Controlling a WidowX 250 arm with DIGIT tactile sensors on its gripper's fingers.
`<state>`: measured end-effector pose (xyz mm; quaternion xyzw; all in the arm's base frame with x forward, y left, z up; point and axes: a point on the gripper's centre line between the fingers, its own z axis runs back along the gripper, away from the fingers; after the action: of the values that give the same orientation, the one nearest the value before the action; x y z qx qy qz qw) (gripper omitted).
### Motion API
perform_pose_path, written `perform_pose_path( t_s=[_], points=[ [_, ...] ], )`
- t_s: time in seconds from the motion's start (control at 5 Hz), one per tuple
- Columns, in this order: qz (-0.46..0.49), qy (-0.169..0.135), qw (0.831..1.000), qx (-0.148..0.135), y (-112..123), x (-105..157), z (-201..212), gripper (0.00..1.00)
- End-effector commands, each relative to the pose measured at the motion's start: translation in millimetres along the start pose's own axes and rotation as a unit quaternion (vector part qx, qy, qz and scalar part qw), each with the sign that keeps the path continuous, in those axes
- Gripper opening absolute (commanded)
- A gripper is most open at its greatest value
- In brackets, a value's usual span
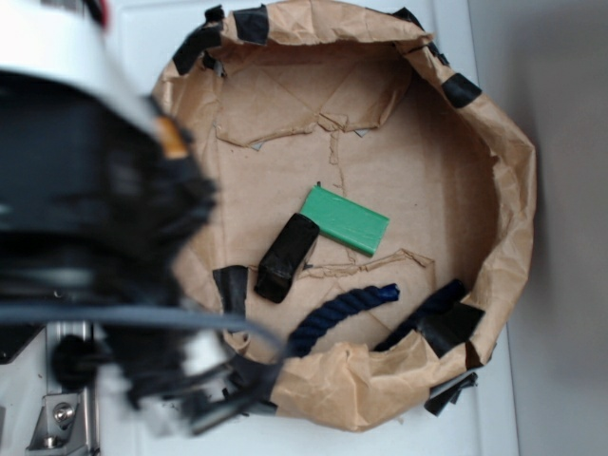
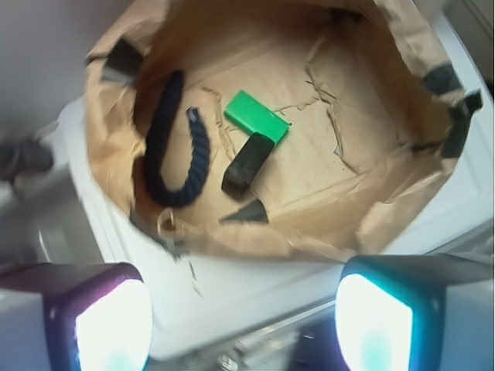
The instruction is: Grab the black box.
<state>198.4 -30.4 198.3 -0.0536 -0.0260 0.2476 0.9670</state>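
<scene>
**Paper-lined basin with black box, end effector held outside**

Item 1, black box [image 1: 287, 256]: glossy, oblong, rounded at the edges. Lay flat on the brown paper floor, near the middle of the basin, one short end touching or nearly touching the green block [image 1: 345, 219]. Untouched by any finger.

Item 2, green block: flat, rectangular, lay just to the right of and beyond the black box in the exterior view.

Item 3, dark blue rope [image 2: 166, 147]: curled in a loop along the basin wall, apart from the black box, on its left in the wrist view.

Item 4, paper basin [image 1: 508, 190]: crumpled brown paper wall, patched with black tape [image 1: 231, 287] at several points on rim and floor. Sat on a white desk [image 2: 255, 282].

Item 5, end effector [image 2: 240, 321]: seen from the wrist view with fingers [image 2: 108, 325] set wide apart, nothing between them, positioned outside the near rim of the basin, well apart from the black box. In the exterior view, blurred arm body [image 1: 85, 190] filled the left side; fingers not discernible there.
</scene>
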Motion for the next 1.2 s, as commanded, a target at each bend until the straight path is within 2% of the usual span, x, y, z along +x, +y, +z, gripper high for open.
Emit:
perform_pose_path(
  t_s=[0.0,0.2,0.4,1.0],
  points=[
    [0.130,0.011,0.991,-0.016,11.7,38.7,-40.5,1.00],
    [0.147,0.008,0.989,0.001,33.1,44.0,-50.3,1.00],
    [0.157,0.014,0.988,-0.011,42.8,49.8,-61.5,1.00],
    [0.157,0.014,0.988,-0.011,42.8,49.8,-61.5,1.00]
  ],
)
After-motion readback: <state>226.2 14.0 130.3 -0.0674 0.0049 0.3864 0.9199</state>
